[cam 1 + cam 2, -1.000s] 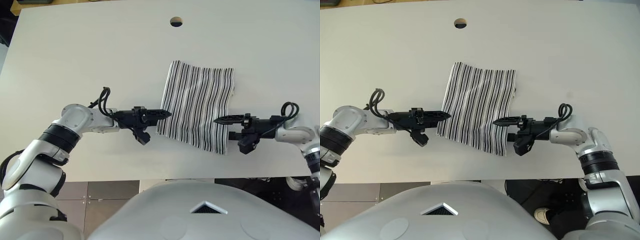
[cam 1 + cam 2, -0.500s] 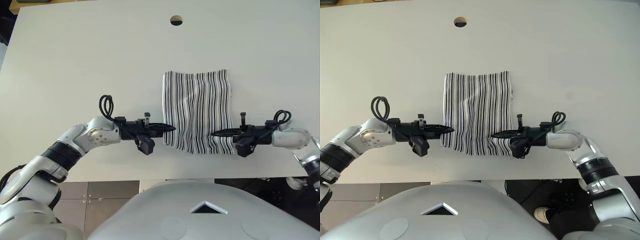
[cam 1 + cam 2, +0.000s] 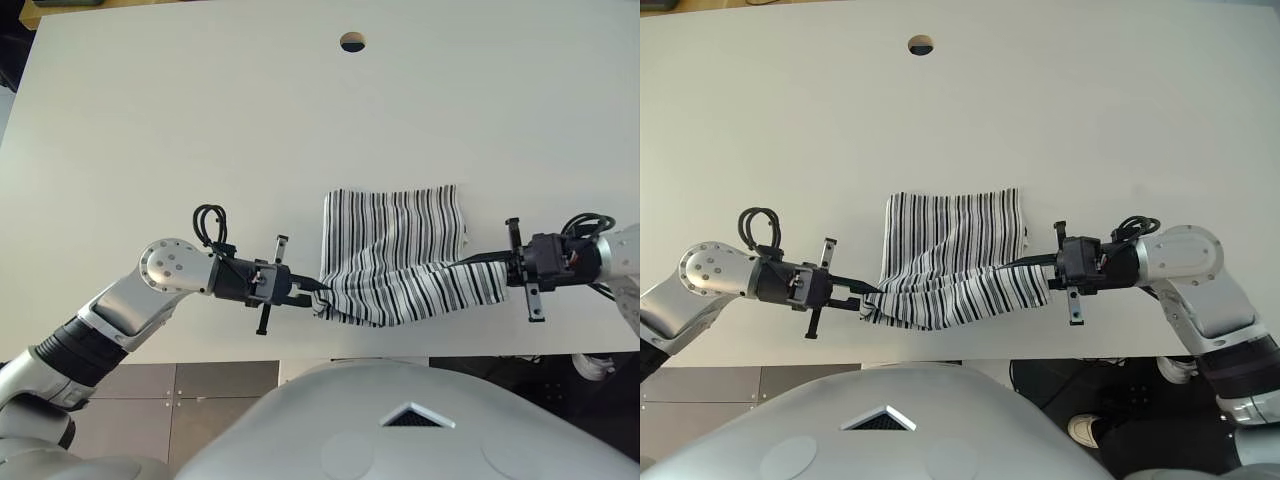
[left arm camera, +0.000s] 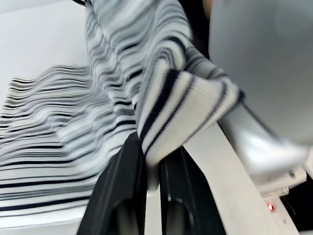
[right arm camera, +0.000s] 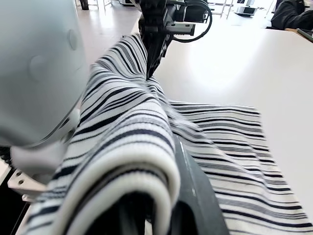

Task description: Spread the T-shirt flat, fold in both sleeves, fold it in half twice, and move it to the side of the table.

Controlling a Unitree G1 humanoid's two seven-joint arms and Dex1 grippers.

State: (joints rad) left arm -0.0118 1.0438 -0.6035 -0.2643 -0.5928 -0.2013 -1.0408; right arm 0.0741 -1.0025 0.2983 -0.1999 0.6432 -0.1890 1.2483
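The near edge of the shirt [image 3: 395, 230] has come up off the tabletop [image 3: 200, 120] since half a second ago. Then it lay flat with the jaws low at its two near corners. Its far edge has also slid closer to the robot.

The left jaws are clenched on the near left corner and the right jaws on the near right corner. Between them the held edge hangs as a sagging striped band, raised above the rest of the cloth. The far part of the shirt lies flat, about midway along the tabletop's near side and well apart from the hole [image 3: 351, 42] at the far side.

The head views show the whole span, with an arm coming in from each side, but the pinch itself is small there. The left wrist view shows it close: a ribbed hem is folded over and squeezed between two black fingers [image 4: 120, 196]. The flat striped cloth spreads out behind it on the tabletop. In the right wrist view the hem drapes thick over that arm's own fingers [image 5: 195, 196] and hides their tips. The raised band runs away from there to the left jaws at its other end, with the flat part of the shirt beside it.
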